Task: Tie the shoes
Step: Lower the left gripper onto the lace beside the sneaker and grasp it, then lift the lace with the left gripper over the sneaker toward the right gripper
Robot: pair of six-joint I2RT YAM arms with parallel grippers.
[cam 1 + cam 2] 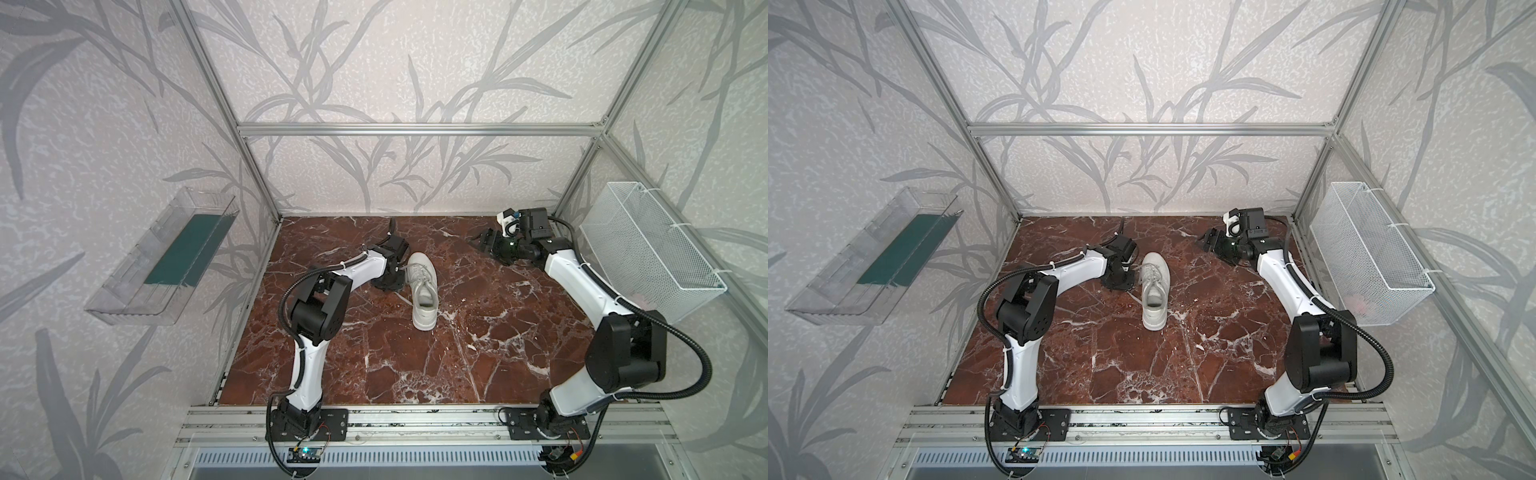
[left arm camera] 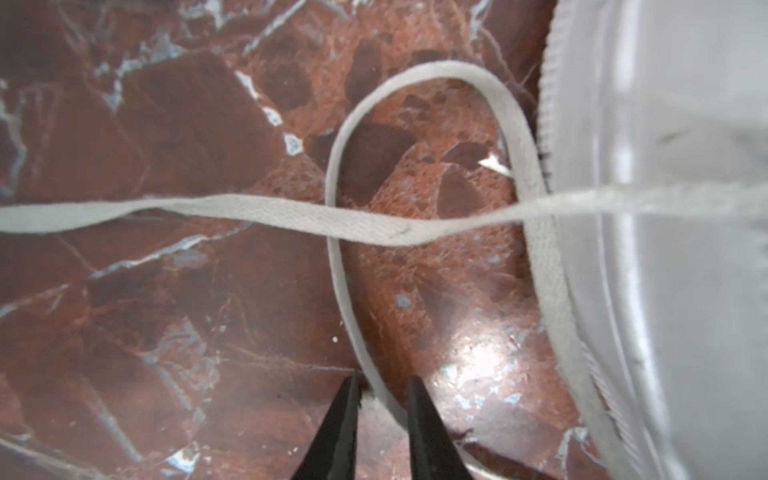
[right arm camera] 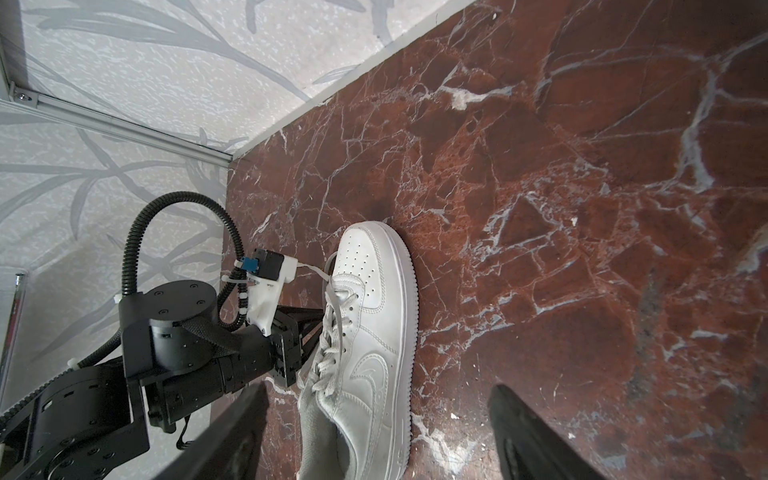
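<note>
1. While the left gripper [image 2: 381, 386] stood low over the marble tabletop [image 1: 498, 353], just beside the white shoe [image 1: 424, 291], its jaws were narrowly apart. 1 strand of the lace loop [image 2: 334, 166] ran between them. Whether they had truly bitten on it could not be told.
2. That shoe lay toward the back middle of the table, toe to the rear wall and heel to the arm bases. Its laces were threaded but loose, with no bow.
3. The step in hand looked like catching the lace on the shoe's left side. Done well, it meant pinching the flat strand across its width near the tips. It also meant keeping the tips off the marble and checking the seat before any lift.
4. A 2nd strand [image 2: 270, 212] crossed over the loop and ran on over the sole edge [image 2: 548, 124]. Pulling the pinched strand would probably drag this one along. A slow draw away from the sole seemed the safer way to keep the 2 from tangling.
5. The right gripper [image 1: 480, 241] hung spread wide and empty near the back right corner. It was well apart from the shoe and close to the frame post [image 1: 577, 178] and the wire basket [image 1: 648, 249].
6. Bare marble lay open in front of the shoe and to its right. The left side was tighter, with the left wrist between the shoe and the table's left edge. A pull toward the front would likely have had the most room, though so light a shoe might slide.
</note>
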